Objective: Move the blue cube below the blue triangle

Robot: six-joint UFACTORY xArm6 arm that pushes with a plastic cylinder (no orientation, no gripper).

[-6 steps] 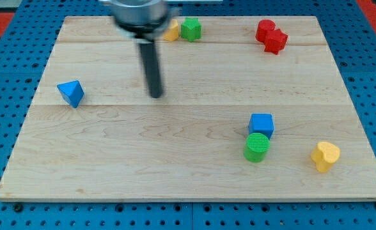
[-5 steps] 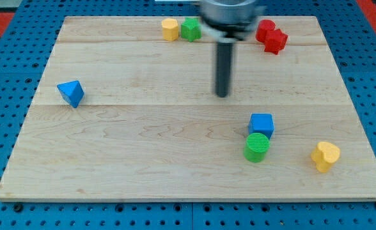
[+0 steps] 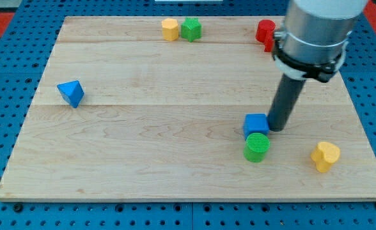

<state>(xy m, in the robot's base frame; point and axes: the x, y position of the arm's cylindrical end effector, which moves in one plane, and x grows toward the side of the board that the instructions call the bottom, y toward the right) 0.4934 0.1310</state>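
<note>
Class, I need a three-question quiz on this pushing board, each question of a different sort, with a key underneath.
1. True or false: my tip stands at the view's right side of the blue cube.
2. Which block lies directly toward the view's bottom from the blue cube? A) yellow block B) green cylinder C) red block
3. Fill in: the blue triangle lies near the view's ____ edge of the board.

Key
1. True; the tip is right up against the cube.
2. B
3. left
</note>
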